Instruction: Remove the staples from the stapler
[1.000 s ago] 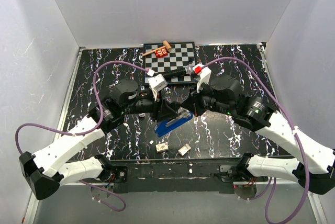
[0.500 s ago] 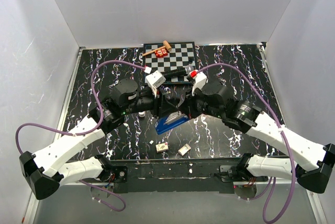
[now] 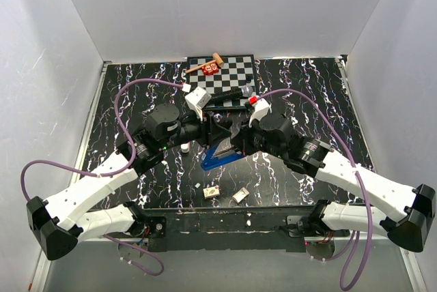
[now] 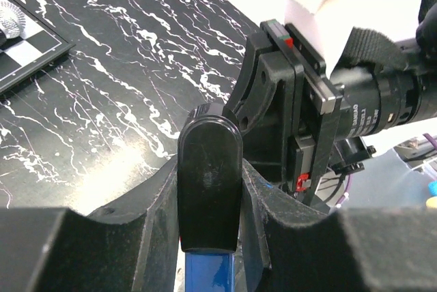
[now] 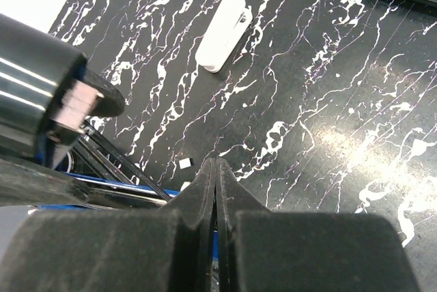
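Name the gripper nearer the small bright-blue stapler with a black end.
Left: the left gripper clamps the stapler by its black end; the right gripper, shut, sits close beside its blue body.

The right gripper has moved lower and now sits over the blue stapler, close beside the left gripper.

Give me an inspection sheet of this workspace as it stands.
Surface: black marbled table, checkerboard at its far edge.
Job's things: blue stapler at centre, between both arms.
Clutter: slim white object; red block on the board; two small blocks near the front.
Grippers: left gripper jaws clamp the stapler's black end; right gripper jaws shut, nothing seen between them.
Cables: purple cables loop over the table.
Surroundings: white walls.
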`<state>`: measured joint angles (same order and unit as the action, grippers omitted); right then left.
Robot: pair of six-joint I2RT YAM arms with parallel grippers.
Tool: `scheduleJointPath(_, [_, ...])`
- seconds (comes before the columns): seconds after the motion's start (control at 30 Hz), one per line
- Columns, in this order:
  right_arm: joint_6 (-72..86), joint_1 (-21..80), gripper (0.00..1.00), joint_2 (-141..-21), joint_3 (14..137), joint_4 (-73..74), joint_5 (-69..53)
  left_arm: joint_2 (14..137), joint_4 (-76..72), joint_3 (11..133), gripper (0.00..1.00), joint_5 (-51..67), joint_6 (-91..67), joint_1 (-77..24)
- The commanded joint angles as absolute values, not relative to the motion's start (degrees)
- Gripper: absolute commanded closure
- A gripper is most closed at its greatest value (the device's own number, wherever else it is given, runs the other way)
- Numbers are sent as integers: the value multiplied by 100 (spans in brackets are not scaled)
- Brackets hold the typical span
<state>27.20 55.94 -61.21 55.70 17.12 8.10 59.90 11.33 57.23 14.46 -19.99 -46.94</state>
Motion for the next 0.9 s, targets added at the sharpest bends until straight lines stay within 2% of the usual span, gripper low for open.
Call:
scheduleJointPath(0.0, [2883,5616,99,-6143,5318,1310,853,5836,53,5810,100,914,-2153,-4658])
scheduleJointPath(0.87, [3199,5599,99,-6987,4869,-184,132,6495,-457,5730,100,-1063,-2645,-4658])
